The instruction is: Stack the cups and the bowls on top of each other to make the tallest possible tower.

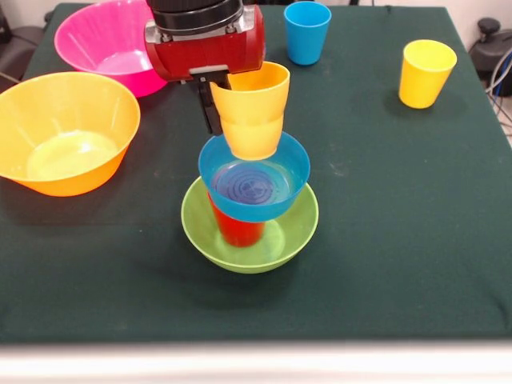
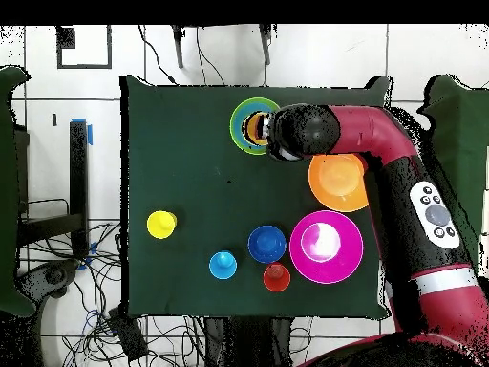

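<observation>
No writing for you to read, your hand (image 1: 214,102) grips the orange cup (image 1: 251,110) over the light blue bowl (image 1: 254,186), red cup (image 1: 237,228) standing inside the green bowl (image 1: 250,226), pink bowl (image 1: 104,44) empty.

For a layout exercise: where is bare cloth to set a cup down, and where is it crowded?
Free: the cloth between the green bowl and the yellow cup, and the near strip. Crowded: by the pink bowl and yellow-orange bowl, and at the tower, where the gripper holds an orange cup.

Bright, even light; soft shadows; glossy glare.
</observation>
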Tool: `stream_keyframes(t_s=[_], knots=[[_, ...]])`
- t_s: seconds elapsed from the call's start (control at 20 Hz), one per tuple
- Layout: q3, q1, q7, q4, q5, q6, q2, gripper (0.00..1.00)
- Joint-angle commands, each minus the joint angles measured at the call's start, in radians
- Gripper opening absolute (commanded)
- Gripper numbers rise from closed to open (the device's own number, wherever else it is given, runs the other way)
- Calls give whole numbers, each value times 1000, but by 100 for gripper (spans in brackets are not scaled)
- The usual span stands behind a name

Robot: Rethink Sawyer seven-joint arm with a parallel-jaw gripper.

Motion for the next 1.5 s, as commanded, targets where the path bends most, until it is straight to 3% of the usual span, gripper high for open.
stream_keyframes(t_s=[0.05, 1.5], knots=[[-26, 6, -347, -47, -115, 62, 32, 0], [-5, -11, -343, -37, -131, 66, 36, 0]])
